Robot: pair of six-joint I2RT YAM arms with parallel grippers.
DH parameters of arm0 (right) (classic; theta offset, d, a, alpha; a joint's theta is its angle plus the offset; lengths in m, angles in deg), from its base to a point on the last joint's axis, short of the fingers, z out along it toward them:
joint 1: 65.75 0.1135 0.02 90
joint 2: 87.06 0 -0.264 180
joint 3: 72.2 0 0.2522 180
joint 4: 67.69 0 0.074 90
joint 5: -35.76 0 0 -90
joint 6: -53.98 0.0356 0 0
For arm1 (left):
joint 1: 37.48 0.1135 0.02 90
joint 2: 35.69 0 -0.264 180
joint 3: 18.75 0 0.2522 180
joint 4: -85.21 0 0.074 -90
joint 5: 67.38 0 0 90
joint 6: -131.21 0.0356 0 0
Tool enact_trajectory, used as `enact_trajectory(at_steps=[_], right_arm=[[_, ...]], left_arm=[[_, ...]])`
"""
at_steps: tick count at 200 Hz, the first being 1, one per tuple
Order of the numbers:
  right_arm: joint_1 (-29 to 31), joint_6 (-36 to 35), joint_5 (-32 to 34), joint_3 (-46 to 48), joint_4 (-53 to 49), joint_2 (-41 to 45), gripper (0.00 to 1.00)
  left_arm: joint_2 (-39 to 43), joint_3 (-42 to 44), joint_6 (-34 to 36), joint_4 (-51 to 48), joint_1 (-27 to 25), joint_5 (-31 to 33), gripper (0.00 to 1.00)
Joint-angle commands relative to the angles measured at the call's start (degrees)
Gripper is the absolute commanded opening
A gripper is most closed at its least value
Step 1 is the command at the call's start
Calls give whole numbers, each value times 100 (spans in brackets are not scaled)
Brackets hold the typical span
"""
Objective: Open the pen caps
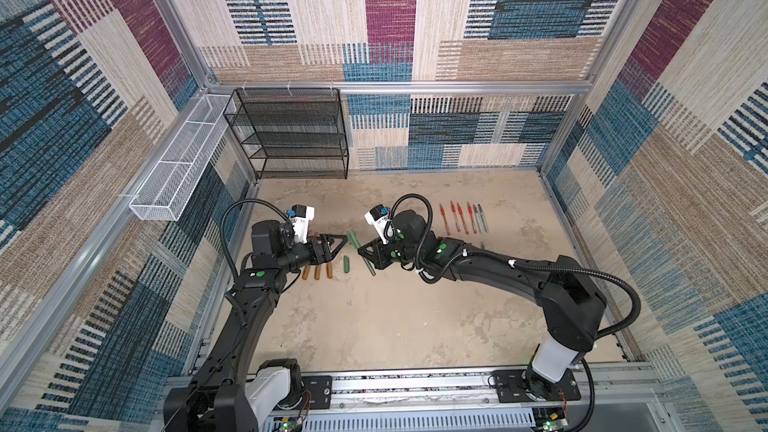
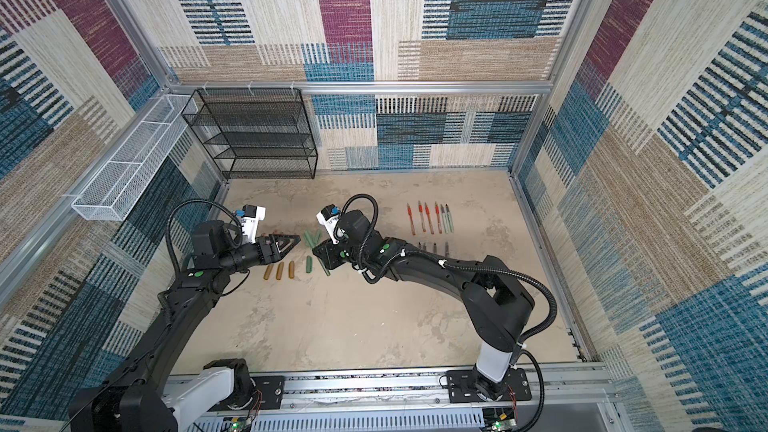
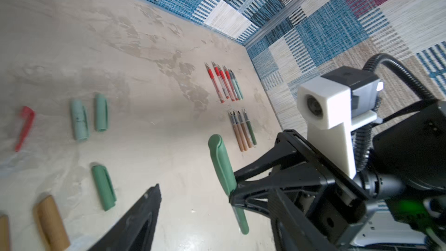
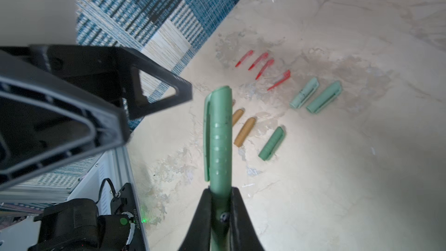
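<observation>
My right gripper [image 4: 220, 196] is shut on the barrel of a dark green pen [image 1: 366, 263] and holds it above the table. Its cap [image 4: 218, 136] is on and points at my left gripper [image 1: 338, 248]. That gripper is open and empty, with its fingertips [image 4: 185, 88] just short of the cap's end. Loose pen caps lie on the table below: several red [image 4: 261, 65], two pale mint [image 4: 304, 92], one dark green [image 4: 272, 143] and three bronze-gold [image 1: 318, 272].
Uncapped pen barrels lie in two rows at the right: an upper row [image 1: 461, 218] and a lower row [image 3: 242, 129]. A black mesh shelf [image 1: 291, 130] stands at the back left. A white mesh basket [image 1: 178, 172] hangs on the left wall.
</observation>
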Motion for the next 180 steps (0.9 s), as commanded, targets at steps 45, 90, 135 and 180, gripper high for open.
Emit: enact_trajectory(at_steps=[45, 90, 135, 180], right_arm=[[158, 192, -489, 39, 795, -11, 9], [178, 97, -547, -99, 586, -156, 9], [210, 197, -581, 42, 676, -230, 22], [239, 183, -565, 71, 652, -311, 18]], left_arm=[[-143, 221, -844, 851, -277, -286, 44], [-119, 217, -910, 942, -260, -269, 10], [-114, 237, -931, 933, -208, -225, 0], [-124, 228, -964, 931, -199, -256, 0]])
